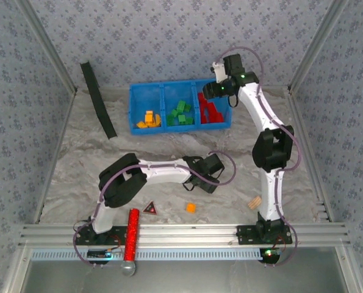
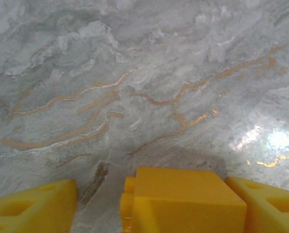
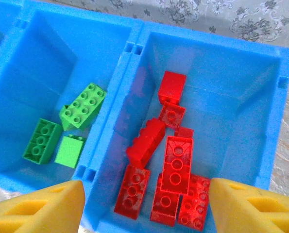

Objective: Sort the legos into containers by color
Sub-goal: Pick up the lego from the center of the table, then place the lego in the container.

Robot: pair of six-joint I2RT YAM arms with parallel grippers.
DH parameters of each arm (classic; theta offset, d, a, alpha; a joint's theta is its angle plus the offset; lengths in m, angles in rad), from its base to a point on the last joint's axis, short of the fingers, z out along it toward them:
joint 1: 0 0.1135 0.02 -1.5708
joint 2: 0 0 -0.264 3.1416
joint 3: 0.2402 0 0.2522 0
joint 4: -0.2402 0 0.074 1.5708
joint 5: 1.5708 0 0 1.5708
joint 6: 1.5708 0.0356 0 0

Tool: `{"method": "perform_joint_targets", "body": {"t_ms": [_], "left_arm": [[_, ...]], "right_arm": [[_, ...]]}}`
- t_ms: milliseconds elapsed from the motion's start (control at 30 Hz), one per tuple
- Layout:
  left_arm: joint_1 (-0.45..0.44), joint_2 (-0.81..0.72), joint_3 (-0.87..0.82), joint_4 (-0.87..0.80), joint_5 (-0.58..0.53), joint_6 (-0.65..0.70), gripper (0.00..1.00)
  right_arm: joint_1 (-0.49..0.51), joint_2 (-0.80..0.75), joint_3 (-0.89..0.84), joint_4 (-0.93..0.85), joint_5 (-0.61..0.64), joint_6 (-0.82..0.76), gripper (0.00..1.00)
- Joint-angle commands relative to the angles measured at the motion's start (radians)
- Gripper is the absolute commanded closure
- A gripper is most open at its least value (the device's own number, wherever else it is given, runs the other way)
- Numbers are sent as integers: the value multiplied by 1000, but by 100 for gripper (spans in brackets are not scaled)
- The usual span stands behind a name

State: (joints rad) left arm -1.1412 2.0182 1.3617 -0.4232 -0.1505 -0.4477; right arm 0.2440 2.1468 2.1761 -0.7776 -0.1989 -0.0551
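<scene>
- The left gripper (image 1: 199, 182) is working low over the middle of the surface (image 2: 134, 73). Its fingers (image 2: 32, 208) are standing partly open with a yellow brick (image 2: 183, 199) between them. The finger on the right of the wrist view is touching the brick or sitting just beside it, and a clear gap is showing on the other side. I am not judging this a firm grip yet.
- An orange brick (image 1: 191, 207) is lying loose on the surface, just nearer than that gripper. I cannot tell whether it is the same brick as the one in the wrist view.
- The right gripper (image 3: 146, 187) is hanging over the right compartment of the blue tray (image 1: 146, 89), with its fingers spread wide and carrying nothing.
- The tray is sitting at the far middle. Yellow bricks (image 1: 149, 119) are lying in the left compartment, green bricks (image 1: 180, 114) in the middle one, and red bricks (image 1: 210, 110) jumbled in the right one.
- Handling, as a judgement: the brick is looking light, rigid and glossy, so it is likely slippery but not fragile. The best hold is probably across two flat opposite side walls, square on and clear of the studs.
- Around: a dark triangle (image 1: 150, 208) is lying just left of the orange brick. A tan block (image 1: 253, 202) is sitting near the right arm's base.
- A red glitter rod (image 1: 131, 235) is lying at the near edge, and a black strip (image 1: 97, 101) is lying at the far left.
- None of these is lying between the brick and the left compartment. The tray's near wall is the thing to clear, and the right arm is reaching over the opposite end.
</scene>
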Motion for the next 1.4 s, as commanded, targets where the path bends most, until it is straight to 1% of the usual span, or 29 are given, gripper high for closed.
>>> {"method": "perform_joint_targets", "body": {"t_ms": [0,133,267,333,400,500,600,667,733,833,900,1000,1100,1267,1367], "left_arm": [[6,39,16,33,61,6,30],[15,49,18,34,79,4,40],[19,48,14,34,84,0,48],[24,47,16,29,85,-7,55],[37,38,17,15,87,-15,58],[79,-7,4,-2,81,-19,61],[141,-96,-4,-22,56,9,62],[182,-161,2,-41,32,40,63],[240,-214,29,-69,9,74,63],[320,-273,68,-71,-35,131,63],[380,-288,99,-59,-69,168,62],[461,-277,152,-28,-112,205,62],[531,-237,199,6,-119,213,62],[627,-126,306,-2,-114,182,62],[683,-57,352,12,-97,156,62]], "right_arm": [[-11,-117,-66,-46,-6,40,30],[-17,-226,-199,-2,13,69,29],[-17,-344,-351,28,37,89,28],[-19,-408,-432,38,58,99,28],[-20,-472,-508,44,74,115,28],[-24,-587,-656,76,78,148,27],[-34,-703,-826,131,95,181,27],[-39,-769,-929,153,86,190,27],[-40,-833,-1037,160,64,216,27],[-27,-927,-1171,201,-6,274,27],[-9,-978,-1248,215,-9,320,26],[18,-1034,-1334,210,-23,378,25],[61,-1085,-1391,200,-39,424,25],[147,-1140,-1446,138,-43,464,25],[196,-1151,-1490,144,-52,507,25]]}}
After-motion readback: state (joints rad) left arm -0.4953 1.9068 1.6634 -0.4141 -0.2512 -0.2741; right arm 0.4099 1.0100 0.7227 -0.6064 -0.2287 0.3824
